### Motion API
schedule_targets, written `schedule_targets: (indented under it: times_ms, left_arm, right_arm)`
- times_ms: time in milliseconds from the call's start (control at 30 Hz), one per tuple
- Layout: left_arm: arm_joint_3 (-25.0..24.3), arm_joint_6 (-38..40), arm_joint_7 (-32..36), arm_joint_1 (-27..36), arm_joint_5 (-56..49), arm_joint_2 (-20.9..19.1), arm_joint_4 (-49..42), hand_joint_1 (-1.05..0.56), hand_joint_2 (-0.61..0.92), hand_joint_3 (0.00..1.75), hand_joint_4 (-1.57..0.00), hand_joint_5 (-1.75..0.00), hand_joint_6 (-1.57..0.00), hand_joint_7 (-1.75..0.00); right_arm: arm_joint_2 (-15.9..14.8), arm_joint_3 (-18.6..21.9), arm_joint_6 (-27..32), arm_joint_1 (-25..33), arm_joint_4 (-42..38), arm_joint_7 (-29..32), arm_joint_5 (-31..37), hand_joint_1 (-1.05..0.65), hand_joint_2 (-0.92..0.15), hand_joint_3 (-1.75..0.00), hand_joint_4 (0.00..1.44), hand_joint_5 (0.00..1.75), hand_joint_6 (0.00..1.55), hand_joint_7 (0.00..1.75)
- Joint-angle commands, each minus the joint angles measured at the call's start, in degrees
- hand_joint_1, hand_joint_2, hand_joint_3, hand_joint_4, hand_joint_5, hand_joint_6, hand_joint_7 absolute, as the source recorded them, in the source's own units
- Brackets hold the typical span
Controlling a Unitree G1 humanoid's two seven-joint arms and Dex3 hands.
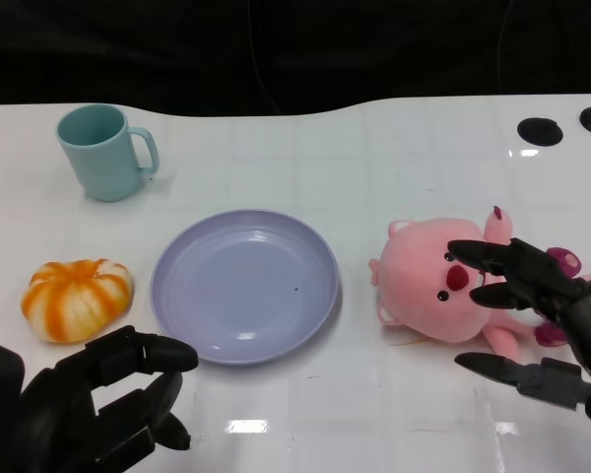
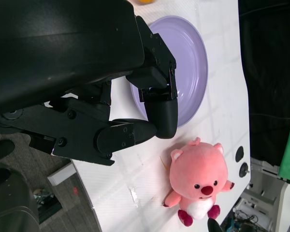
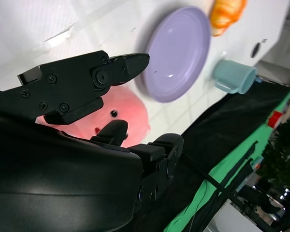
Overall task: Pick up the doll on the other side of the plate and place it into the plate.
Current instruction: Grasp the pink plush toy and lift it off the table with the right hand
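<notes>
One pink doll lies on the white table at three o'clock of the one empty purple plate. The right hand, fingers spread and holding nothing, partly hides the doll's far side. The left hand, loosely curled and empty, is cut off at seven o'clock. One orange pumpkin sits at nine o'clock and one teal mug at eleven.

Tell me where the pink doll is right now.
In the head view the pink doll lies on the white table just right of the purple plate, not in it, with the right hand spread over it.
</notes>
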State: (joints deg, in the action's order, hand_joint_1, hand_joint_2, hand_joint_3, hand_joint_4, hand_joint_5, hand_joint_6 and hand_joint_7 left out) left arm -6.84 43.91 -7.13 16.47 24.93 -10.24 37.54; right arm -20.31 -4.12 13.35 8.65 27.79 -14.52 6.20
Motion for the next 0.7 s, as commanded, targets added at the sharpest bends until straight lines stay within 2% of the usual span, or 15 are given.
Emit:
schedule_targets:
  times_ms: [33,133,333,400,533,700]
  left_arm:
    - [0.1,0.2,1.0,0.2,-0.5,0.1,1.1,-0.26,0.92,0.49,-0.52,-1.64,-0.56,-1.19]
    - [-0.1,1.1,1.9,-0.1,-0.1,0.7,1.3,-0.26,0.92,0.49,-0.53,-1.64,-0.56,-1.2]
    - [0.0,1.3,2.0,0.1,-0.3,0.7,1.8,-0.26,0.92,0.51,-0.54,-1.63,-0.56,-1.18]
    - [-0.2,1.1,1.8,0.3,-0.2,0.6,1.8,-0.26,0.92,0.5,-0.53,-1.63,-0.56,-1.19]
    - [-0.4,0.8,1.6,0.6,-0.2,0.6,1.7,-0.26,0.92,0.49,-0.53,-1.64,-0.56,-1.19]
    - [-0.4,0.8,1.7,0.7,-0.3,0.6,1.8,-0.26,0.92,0.49,-0.54,-1.64,-0.57,-1.19]
  right_arm:
    - [-3.2,0.9,-0.3,-0.3,1.5,-1.3,2.8,-0.4,-0.81,0.0,0.0,0.55,0.06,0.23]
    - [-5.5,0.4,-0.8,-1.1,2.1,-1.4,7.8,-0.45,-0.78,0.0,0.0,0.56,0.08,0.22]
    - [-10.5,-2.8,3.3,-4.7,4.3,-5.5,19.2,-0.5,-0.79,0.0,0.0,0.42,0.09,0.19]
    - [-11.8,-4.5,3.2,-6.4,3.5,-6.5,23.6,-0.54,-0.79,0.0,0.0,0.46,0.13,0.17]
    - [-12.8,-7.9,3.2,-9.3,1.4,-7.8,32.0,-0.59,-0.79,0.0,0.0,0.55,0.19,0.14]
    - [-11.8,-10.7,2.8,-11.9,-1.8,-7.8,39.4,-0.62,-0.8,0.0,0.01,0.63,0.25,0.11]
